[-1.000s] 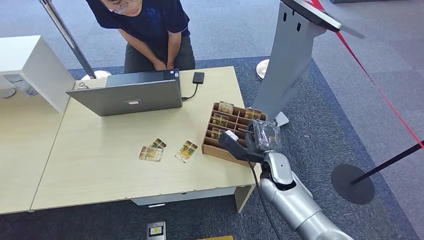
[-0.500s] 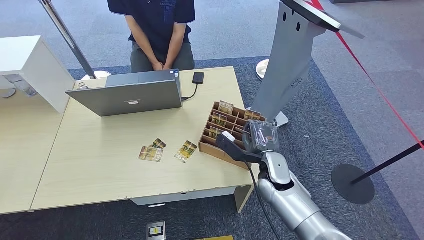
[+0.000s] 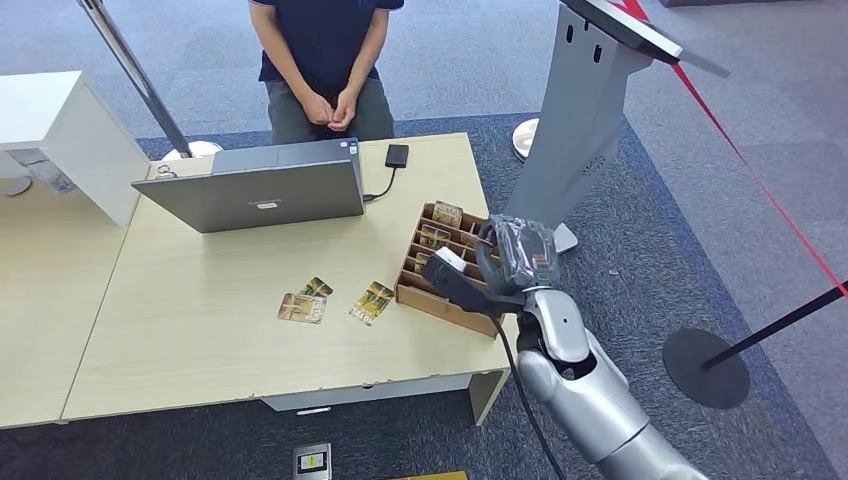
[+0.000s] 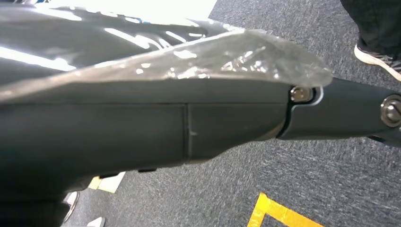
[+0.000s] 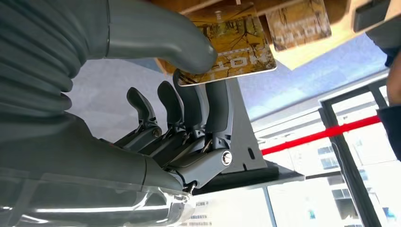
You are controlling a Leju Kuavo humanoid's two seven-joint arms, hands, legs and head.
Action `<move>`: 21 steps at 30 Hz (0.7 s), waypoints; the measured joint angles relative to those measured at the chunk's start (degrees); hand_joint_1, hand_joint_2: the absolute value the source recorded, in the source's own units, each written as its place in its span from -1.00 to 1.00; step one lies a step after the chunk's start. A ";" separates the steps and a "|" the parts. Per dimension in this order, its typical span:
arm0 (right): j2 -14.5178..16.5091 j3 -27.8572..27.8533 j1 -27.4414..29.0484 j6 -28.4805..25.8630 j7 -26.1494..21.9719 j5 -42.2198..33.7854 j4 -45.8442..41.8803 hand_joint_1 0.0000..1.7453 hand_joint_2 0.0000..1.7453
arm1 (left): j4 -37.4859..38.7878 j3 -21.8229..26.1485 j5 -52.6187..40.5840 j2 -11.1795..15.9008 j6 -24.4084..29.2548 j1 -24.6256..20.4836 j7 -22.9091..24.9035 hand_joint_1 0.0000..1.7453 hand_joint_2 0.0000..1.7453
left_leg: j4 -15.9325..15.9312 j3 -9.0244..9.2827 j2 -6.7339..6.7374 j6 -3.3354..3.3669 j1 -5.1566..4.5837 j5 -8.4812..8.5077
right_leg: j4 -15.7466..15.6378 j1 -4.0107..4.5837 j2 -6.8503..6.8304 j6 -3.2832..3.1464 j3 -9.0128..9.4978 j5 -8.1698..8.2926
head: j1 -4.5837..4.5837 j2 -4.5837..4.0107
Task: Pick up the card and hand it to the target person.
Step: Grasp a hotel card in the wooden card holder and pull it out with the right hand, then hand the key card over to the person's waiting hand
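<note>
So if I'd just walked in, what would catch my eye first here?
Probably the robot's silver right arm, its right hand reaching into the wooden card box at the table's right edge; in the right wrist view, thumb and fingers pinch a golden card. Next, the person standing behind the open laptop, hands clasped. Then the loose cards lying mid-table.

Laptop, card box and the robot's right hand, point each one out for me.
laptop (image 3: 255, 190), head view, on the grey lid.
card box (image 3: 441, 298), head view, on its near wooden wall.
right hand (image 3: 478, 270), head view, on the middle of the hand over the box.
</note>
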 joint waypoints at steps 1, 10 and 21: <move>-0.17 -0.02 -0.01 0.28 -0.07 0.09 -0.86 0.54 1.00 | 0.00 0.00 -0.01 0.00 0.00 0.01 0.06 -1.00 -1.00 | 0.00 0.00 0.00 0.00 0.00 0.00 | 0.00 0.00 0.00 0.00 0.00 0.00 | 0.00 0.00; -1.59 -0.38 -0.62 3.71 -2.77 -4.56 -8.93 0.56 1.00 | 0.00 0.00 0.05 0.02 0.15 0.01 0.86 -1.00 -1.00 | 0.00 -0.01 0.00 0.00 0.00 0.00 | 0.00 0.00 0.00 0.00 0.00 0.00 | 0.00 0.00; -0.12 0.88 -3.90 4.17 -12.76 -34.93 -8.87 0.68 1.00 | -0.02 -0.02 -0.11 0.01 -0.03 -0.11 0.95 -1.00 -1.00 | -0.01 -0.04 -0.01 0.00 0.01 0.00 | 0.02 0.00 0.00 0.00 0.01 0.00 | 0.00 0.00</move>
